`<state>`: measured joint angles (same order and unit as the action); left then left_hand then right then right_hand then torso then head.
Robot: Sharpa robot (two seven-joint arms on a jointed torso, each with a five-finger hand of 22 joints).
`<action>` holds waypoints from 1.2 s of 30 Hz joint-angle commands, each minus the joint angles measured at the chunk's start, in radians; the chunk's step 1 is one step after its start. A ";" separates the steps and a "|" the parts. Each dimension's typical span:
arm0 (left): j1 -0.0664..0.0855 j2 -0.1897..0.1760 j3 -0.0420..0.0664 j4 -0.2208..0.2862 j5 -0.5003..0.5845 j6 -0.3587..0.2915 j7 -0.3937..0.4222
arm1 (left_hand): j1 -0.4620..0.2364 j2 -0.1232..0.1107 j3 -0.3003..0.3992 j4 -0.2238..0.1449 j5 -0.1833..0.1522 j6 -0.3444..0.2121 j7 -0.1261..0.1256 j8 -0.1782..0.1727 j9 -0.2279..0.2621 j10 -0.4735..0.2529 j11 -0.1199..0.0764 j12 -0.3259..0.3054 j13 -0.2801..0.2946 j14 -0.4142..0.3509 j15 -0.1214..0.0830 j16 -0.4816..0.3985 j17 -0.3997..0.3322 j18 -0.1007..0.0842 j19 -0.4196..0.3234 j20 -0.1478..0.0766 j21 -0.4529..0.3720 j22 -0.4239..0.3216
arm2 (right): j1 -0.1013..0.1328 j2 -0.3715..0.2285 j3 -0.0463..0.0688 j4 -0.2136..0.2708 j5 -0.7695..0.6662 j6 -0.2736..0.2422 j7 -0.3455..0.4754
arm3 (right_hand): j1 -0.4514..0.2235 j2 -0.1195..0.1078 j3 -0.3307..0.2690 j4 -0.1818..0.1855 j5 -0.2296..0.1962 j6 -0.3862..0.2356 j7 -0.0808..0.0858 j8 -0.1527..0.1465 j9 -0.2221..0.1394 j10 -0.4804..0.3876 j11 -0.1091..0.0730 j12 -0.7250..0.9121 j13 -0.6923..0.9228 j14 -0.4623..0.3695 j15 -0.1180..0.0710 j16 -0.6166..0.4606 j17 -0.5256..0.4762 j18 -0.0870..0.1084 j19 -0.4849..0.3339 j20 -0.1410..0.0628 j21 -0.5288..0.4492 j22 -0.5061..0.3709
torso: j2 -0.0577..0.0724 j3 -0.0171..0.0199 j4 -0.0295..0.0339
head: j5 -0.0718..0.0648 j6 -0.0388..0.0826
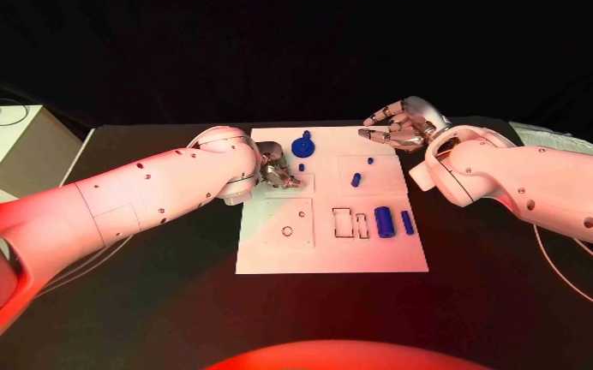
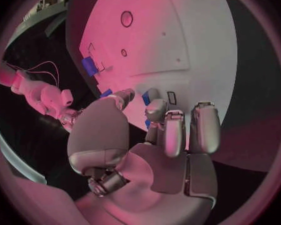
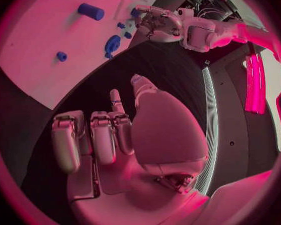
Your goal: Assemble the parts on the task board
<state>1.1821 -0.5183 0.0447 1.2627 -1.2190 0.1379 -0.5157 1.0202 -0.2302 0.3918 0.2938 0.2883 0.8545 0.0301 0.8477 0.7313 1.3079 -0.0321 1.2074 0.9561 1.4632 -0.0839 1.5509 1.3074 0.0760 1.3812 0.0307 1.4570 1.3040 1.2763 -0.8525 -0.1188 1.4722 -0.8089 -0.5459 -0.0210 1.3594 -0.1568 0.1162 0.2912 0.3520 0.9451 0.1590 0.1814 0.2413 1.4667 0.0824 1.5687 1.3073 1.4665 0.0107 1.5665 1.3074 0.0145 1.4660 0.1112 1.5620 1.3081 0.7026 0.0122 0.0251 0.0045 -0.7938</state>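
White task board (image 1: 278,254) carries blue parts (image 1: 385,221); left hand (image 1: 279,170) hovers over it, fingers apart, holding nothing; right hand (image 1: 398,126) waits beside, loosely spread, empty.

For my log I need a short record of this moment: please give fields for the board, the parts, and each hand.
board: white flat task board in the middle of the black table
parts: blue gear-shaped piece at the far edge; blue cylinder and slim blue bar at the board's right side
left hand: over the board's left part, fingers curled; grip unclear
right hand: beyond the board's far right corner, holds nothing
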 commanded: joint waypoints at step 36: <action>0.021 -0.043 0.170 -0.051 0.066 -0.001 0.011 | 0.039 0.029 -0.015 -0.004 0.011 -0.028 0.016 -0.016 -0.003 -0.040 0.009 -0.023 -0.039 0.093 0.005 -0.008 0.214 -0.008 -0.014 0.002 -0.017 -0.025 | -0.007 -0.005 0.001 -0.005 0.003 -0.013 0.022 | -0.018 -0.002 0.005 0.000 0.006 -0.010 0.001 0.002 0.000 0.096 -0.005 -0.006 0.256 0.097 -0.008 -0.005 0.230 -0.011 0.099 -0.006 -0.005 0.253 | 0.007 0.0025 -0.0025 | 0.010 0.030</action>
<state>1.2003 -0.5672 0.2140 1.2223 -1.1820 0.1384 -0.5162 1.0503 -0.2027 0.3834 0.2909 0.2944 0.8326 0.0445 0.8338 0.7292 1.2758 -0.0249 1.1879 0.9190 1.4632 -0.0838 1.5470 1.3074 0.0759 1.3738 0.0303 1.4455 1.2797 1.2699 -0.8589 -0.1185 1.4671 -0.8068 -0.5517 -0.0169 1.3499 -0.1553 0.1162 0.2912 0.3520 0.9424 0.1617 0.1814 0.2411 1.4667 0.0824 1.5687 1.3079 1.4664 0.0106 1.5665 1.3073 0.0145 1.4661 0.1113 1.5620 1.3077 0.7062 0.0146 0.0244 0.0134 -0.7685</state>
